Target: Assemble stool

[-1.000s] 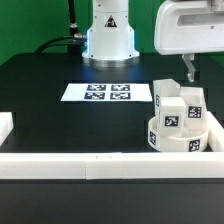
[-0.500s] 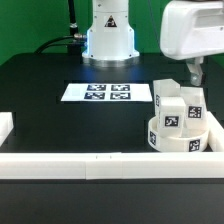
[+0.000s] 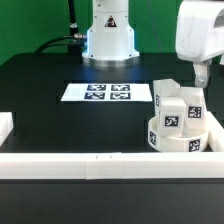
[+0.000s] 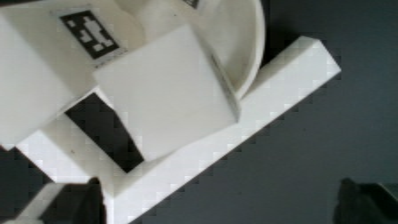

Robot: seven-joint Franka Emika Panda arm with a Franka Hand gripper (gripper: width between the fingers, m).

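While the gripper (image 3: 203, 72) hangs spread above, stool parts (image 3: 178, 122) crowd the border rail (image 3: 100, 162)

Setting: robotics laboratory bench.
Work surface: black table (image 3: 40, 110) edged by white border rails (image 3: 100, 163).
Calibration: marker board (image 3: 107, 93) with printed square tags lying flat.
Fixture: robot arm base (image 3: 109, 35) mounted at the table's far edge.
Backdrop: green.
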